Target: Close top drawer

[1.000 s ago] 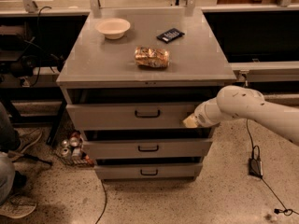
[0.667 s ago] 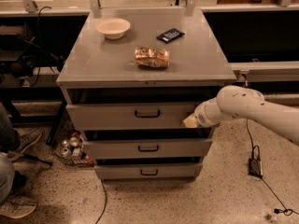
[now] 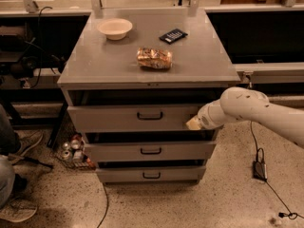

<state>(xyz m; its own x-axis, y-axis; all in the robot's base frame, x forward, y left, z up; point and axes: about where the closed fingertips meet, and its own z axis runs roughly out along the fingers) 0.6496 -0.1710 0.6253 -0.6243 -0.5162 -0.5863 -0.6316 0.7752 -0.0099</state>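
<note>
Top drawer (image 3: 114, 118), partly drawn out, is found directly left of the end effector (image 3: 194, 123), which is set seemingly against its right front edge for pushing; grip state cannot be told.

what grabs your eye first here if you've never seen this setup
The white arm stretched in from the right, its gripper at the right end of the top drawer, which stands slightly open. Next, the grey cabinet top with a bowl, a shiny snack bag and a dark device.
</note>
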